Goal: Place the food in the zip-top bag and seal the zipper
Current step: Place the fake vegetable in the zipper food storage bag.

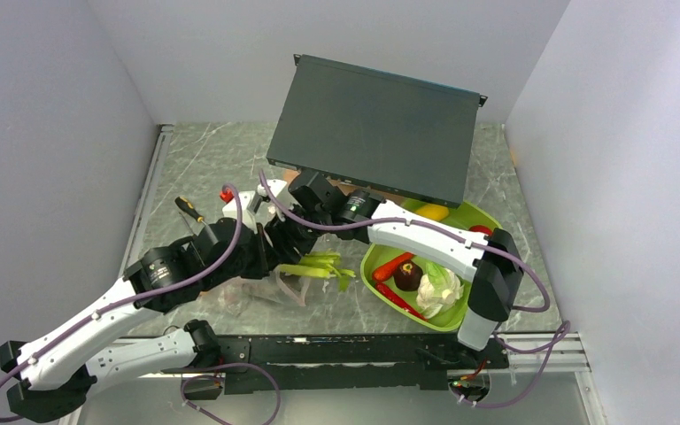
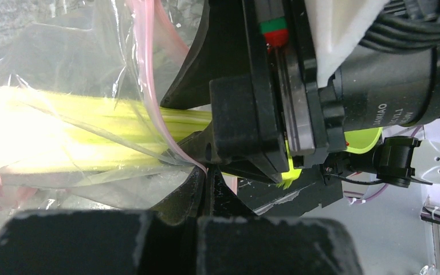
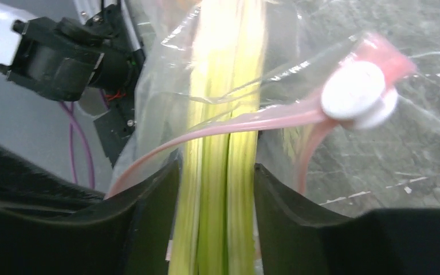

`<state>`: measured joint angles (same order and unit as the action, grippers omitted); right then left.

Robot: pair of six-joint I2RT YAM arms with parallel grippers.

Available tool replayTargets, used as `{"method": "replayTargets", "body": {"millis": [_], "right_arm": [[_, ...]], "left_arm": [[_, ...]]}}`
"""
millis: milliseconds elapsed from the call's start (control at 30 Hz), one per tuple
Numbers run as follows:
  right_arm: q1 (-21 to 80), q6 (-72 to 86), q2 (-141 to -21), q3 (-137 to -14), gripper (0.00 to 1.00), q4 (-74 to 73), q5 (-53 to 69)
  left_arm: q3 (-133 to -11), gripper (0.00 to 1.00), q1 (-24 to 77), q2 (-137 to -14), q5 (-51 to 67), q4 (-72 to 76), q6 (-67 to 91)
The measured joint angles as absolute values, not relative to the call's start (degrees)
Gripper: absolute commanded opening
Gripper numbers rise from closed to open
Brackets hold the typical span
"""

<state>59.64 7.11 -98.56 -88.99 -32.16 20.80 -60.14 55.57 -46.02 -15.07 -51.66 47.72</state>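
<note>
**A:** Item one: right gripper (image 3: 216,172). State?

**B:** Fingers closed narrow on the green stalks (image 3: 223,109), one pad on each side. The stalks run from 6 to 12 o'clock, into the mouth of the zip-top bag (image 3: 275,51).

**A:** Item two: left gripper (image 2: 203,177)?

**B:** It appears pinched shut on the bag's mouth edge, where the zipper (image 2: 147,86) runs down to its tips. The contact itself is partly hidden.

**A:** Handling note for the step in hand, inserting the stalks?

**B:** Judgement: push toward 12 o'clock, straight down the bag's length. Hold the left pinch firm so the mouth gapes. Release only once the stalk ends pass the zipper, which crosses over the stalks just beyond the right fingertips. The floppy film may snag.

**A:** Farther out?

**B:** Listed: white slider (image 3: 356,94) on the strip, at 2 o'clock from the fingertips. Other food sits in the lime-green tray (image 1: 367,264), at 3 o'clock from the bag and well apart.
</note>
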Motion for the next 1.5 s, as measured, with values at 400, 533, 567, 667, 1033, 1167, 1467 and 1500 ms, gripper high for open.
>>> {"method": "replayTargets", "body": {"millis": [400, 533, 567, 667, 1033, 1167, 1467, 1500], "right_arm": [[62.2, 6.3, -84.9, -73.6, 0.83, -31.6, 15.6], [62.8, 4.1, -82.3, -72.2, 0.83, -30.4, 15.1], [62.8, 3.6, -81.9, -71.4, 0.82, -29.9, 14.8], [62.7, 1.3, -81.7, -69.0, 0.81, -29.8, 13.6], [67.3, -2.4, -78.9, -57.4, 0.8, -25.0, 7.3], [67.5, -3.4, -79.6, -57.4, 0.7, -23.5, 4.4], [69.2, -4.3, -80.6, -59.0, 0.33, -24.4, 1.8], [69.3, -4.1, -80.7, -59.4, 0.32, -24.8, 1.7]], "left_arm": [[-60.0, 0.0, 55.6, -46.2, -16.4, -50.6, 47.7], [-60.0, 0.0, 55.6, -47.0, -16.4, -50.4, 47.7], [-60.0, 0.0, 55.6, -47.1, -16.4, -50.3, 47.7], [-60.0, 0.0, 55.6, -47.0, -16.4, -50.2, 47.7], [-60.0, 0.0, 55.6, -46.5, -16.4, -50.2, 47.7], [-60.0, 0.0, 55.6, -46.3, -16.4, -50.3, 47.7], [-59.5, 0.0, 55.6, -45.7, -16.4, -50.3, 47.8], [-59.4, 0.0, 55.6, -45.6, -16.4, -50.3, 47.7]]}}
